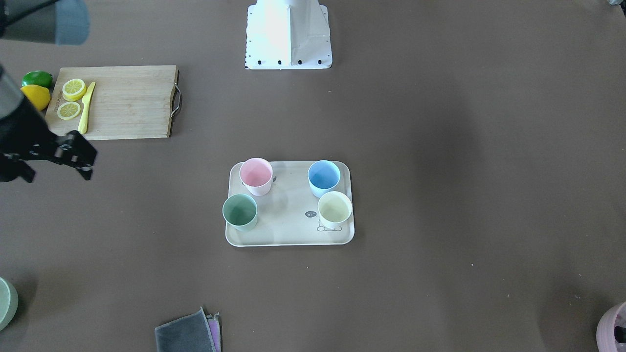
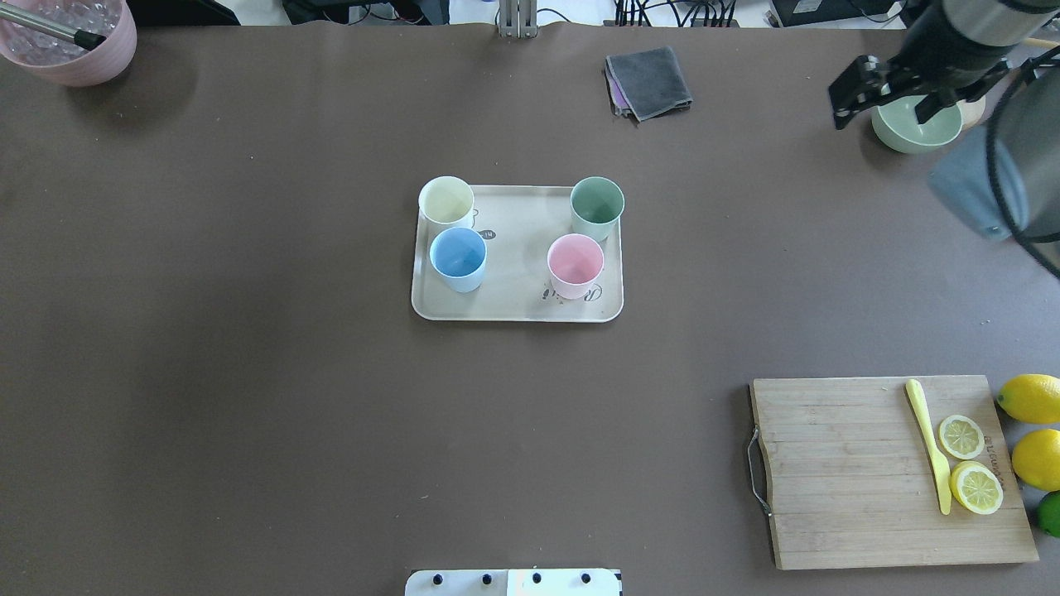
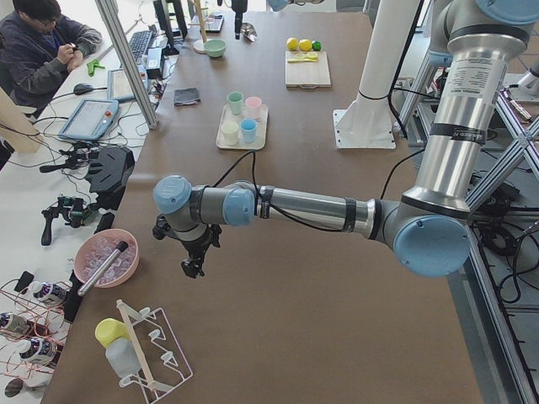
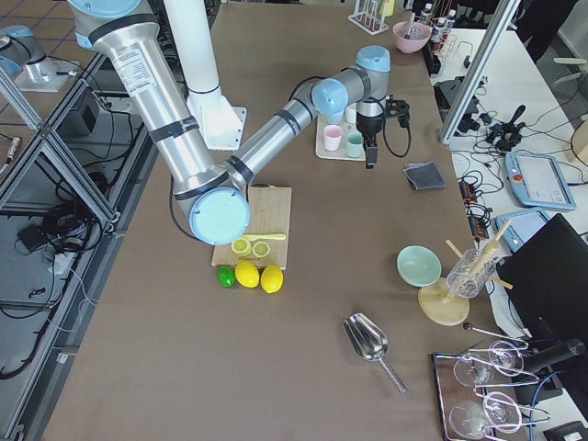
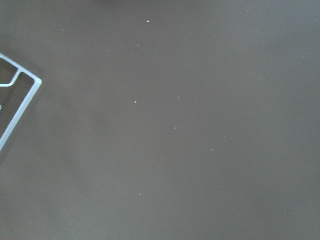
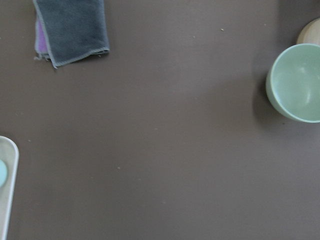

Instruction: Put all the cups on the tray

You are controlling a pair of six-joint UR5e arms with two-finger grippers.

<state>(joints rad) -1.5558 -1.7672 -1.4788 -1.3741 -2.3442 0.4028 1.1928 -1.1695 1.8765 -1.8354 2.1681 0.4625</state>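
The cream tray (image 2: 513,302) lies mid-table, also in the front view (image 1: 288,237). Four cups stand upright on it: cream-yellow (image 2: 446,201), light blue (image 2: 458,257), sage green (image 2: 597,206) and pink (image 2: 575,263). My right gripper (image 2: 890,103) hangs high at the far right, well away from the tray, over bare table; its jaws look apart and hold nothing. My left gripper (image 3: 192,268) shows only in the exterior left view, far from the tray near the table's left end. It is open.
A wooden cutting board (image 2: 836,472) with lemon slices and a yellow knife lies near right, with whole lemons beside it. A grey cloth (image 2: 648,80) and green dish (image 2: 915,128) lie far right. A mauve pot (image 2: 70,45) stands far left.
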